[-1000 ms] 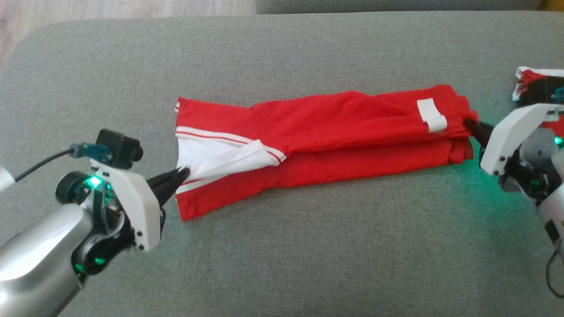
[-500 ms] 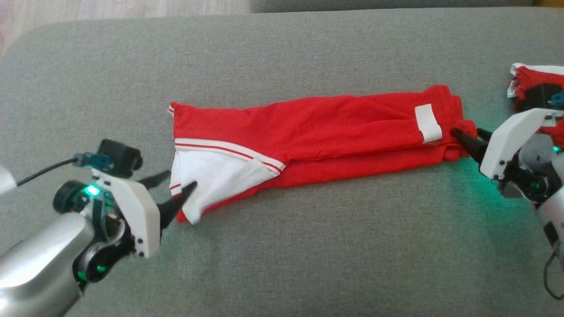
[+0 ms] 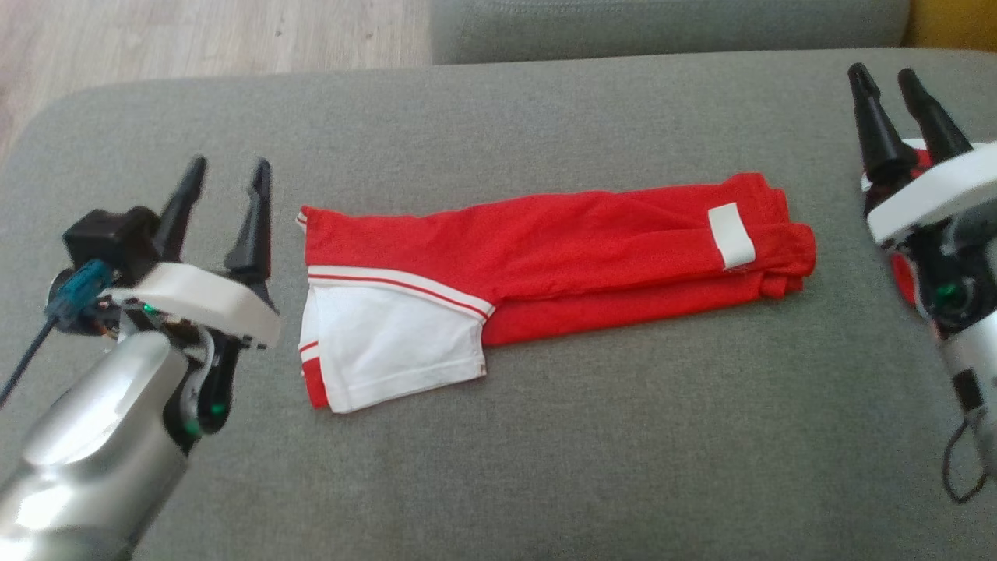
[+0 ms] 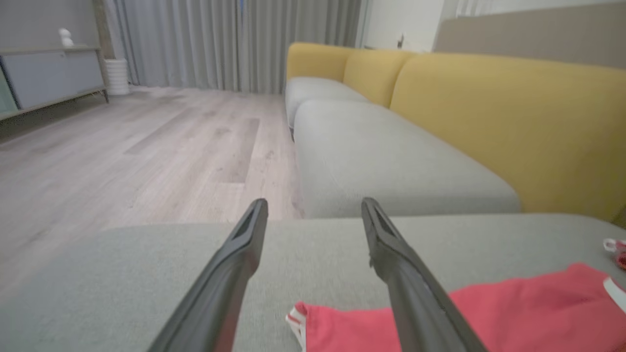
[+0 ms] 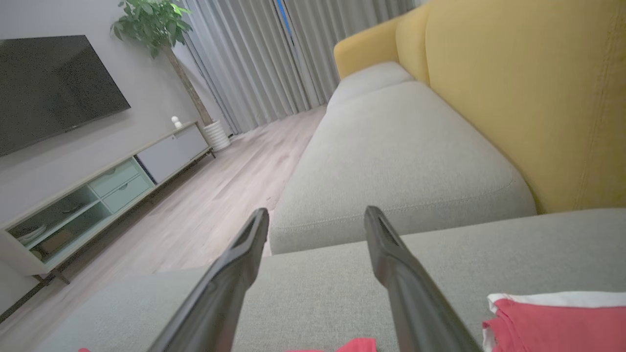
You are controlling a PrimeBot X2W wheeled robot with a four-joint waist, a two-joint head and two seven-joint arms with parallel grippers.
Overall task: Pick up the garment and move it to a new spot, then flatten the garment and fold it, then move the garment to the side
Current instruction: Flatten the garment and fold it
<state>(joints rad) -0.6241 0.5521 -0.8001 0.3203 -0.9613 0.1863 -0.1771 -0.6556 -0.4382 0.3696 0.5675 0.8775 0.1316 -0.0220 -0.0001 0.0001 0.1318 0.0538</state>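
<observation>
The garment (image 3: 545, 249), red with white panels and stripes, lies folded lengthwise across the grey cushion (image 3: 498, 452); its left end shows a white panel and its right end a white tag. My left gripper (image 3: 227, 171) stands open just left of the garment, raised, fingers pointing up that view, nothing between them. In the left wrist view the left gripper (image 4: 313, 208) is open above the garment's corner (image 4: 513, 313). My right gripper (image 3: 882, 76) is open at the far right, apart from the garment. The right wrist view has the right gripper (image 5: 315, 215) open over grey cushion.
A second red and white cloth (image 5: 557, 318) lies at the cushion's right, partly hidden by my right arm (image 3: 935, 234). Yellow sofa backs (image 4: 513, 122) rise beyond the cushion. Wooden floor (image 4: 122, 146) lies past its left edge, with a TV cabinet (image 5: 98, 190) further off.
Both grippers let go of the garment's ends, opened and rose with fingers pointing up. The garment dropped flat, its white panel spreading out. The head camera also tilted up slightly.
</observation>
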